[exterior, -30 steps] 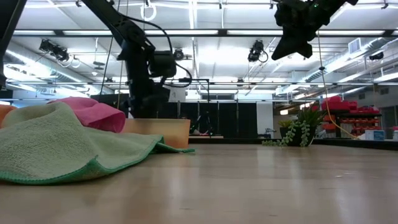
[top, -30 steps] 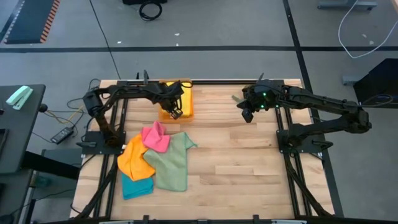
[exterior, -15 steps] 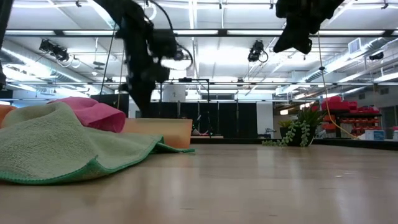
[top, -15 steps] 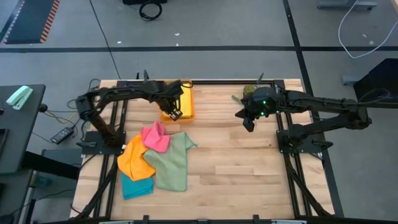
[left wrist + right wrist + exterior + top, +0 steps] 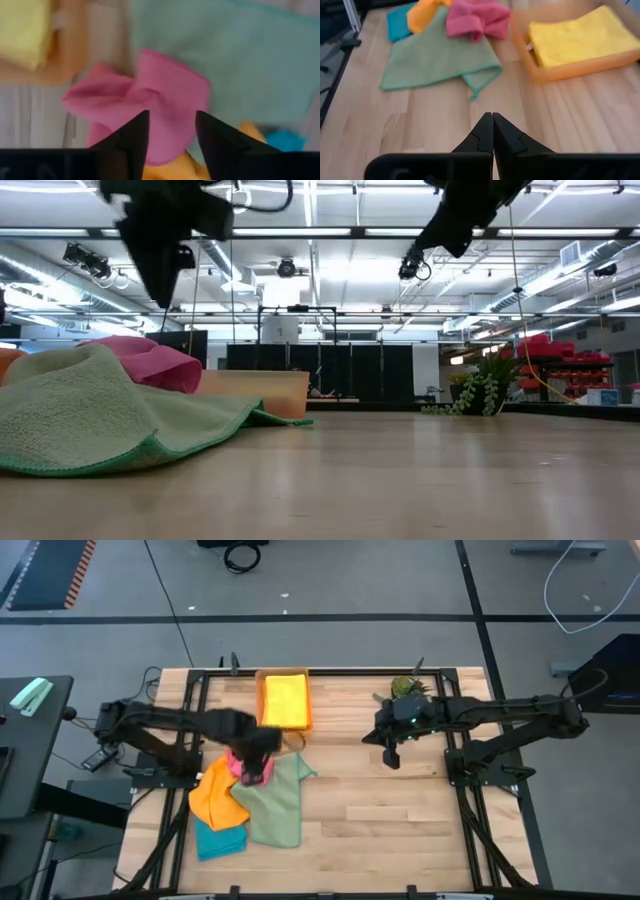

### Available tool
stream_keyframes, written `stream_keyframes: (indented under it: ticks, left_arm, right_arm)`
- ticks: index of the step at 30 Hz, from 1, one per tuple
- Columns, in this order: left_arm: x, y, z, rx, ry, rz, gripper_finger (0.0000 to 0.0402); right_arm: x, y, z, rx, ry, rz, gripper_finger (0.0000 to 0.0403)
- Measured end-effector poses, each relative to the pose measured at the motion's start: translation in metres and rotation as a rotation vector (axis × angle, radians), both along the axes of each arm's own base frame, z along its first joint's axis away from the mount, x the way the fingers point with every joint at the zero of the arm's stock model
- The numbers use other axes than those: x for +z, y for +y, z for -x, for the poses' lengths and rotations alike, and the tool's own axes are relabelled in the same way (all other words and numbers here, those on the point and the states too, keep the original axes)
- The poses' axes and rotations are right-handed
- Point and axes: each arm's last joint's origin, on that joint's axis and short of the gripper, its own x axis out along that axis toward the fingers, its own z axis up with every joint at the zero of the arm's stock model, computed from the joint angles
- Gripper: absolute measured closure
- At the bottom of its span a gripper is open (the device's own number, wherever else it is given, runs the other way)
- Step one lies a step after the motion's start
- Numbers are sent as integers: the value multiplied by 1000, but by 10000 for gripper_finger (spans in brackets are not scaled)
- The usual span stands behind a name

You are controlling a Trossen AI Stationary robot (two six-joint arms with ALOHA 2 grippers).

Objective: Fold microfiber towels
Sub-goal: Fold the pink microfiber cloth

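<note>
Pretty clearly a robotics lab or big industrial workspace, not anyone's home. The wooden tabletop [image 5: 380,800] sits in a black metal frame [image 5: 470,810] on a grey concrete floor [image 5: 330,580] marked with dark tape lines. Across the table you get long ceiling strip lights [image 5: 330,232], exposed rails, black partitions [image 5: 330,370] and shelving with red bins [image 5: 540,345].
</note>
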Motion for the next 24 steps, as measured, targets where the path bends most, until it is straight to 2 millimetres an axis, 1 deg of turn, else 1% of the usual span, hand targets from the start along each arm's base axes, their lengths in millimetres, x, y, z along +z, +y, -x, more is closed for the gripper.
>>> stream_keyframes:
  ticks: [2,5,9,13,15,18,21,22,23,24]
  left_arm:
    - [-3,-16,3,-125,28,-12,205]
    - [-14,-29,11,-185,80,-60,184]
    - [-40,-29,29,-185,139,-95,180]
    - [-69,-24,44,-154,176,-96,195]
    - [-78,-22,46,-134,158,-95,215]
    - [-79,-24,44,-160,115,-88,274]
    - [-65,-27,44,-225,73,-83,357]
    - [-59,-27,42,-245,57,-83,378]
    - [-53,-28,43,-266,48,-84,387]
    - [-45,-28,43,-278,40,-85,387]
  right_arm:
    - [-6,3,-6,6,24,-10,397]
    - [-16,7,-14,-8,68,-45,397]
    - [-26,13,-22,-57,112,-126,397]
    - [-32,21,-27,-127,135,-235,397]
    - [-33,26,-29,-158,132,-290,397]
    - [-33,36,-29,-210,131,-341,397]
    - [-33,47,-27,-266,130,-389,397]
    - [-33,51,-26,-281,125,-399,397]
    - [-33,56,-26,-299,122,-410,397]
    - [-33,61,-25,-319,120,-423,397]
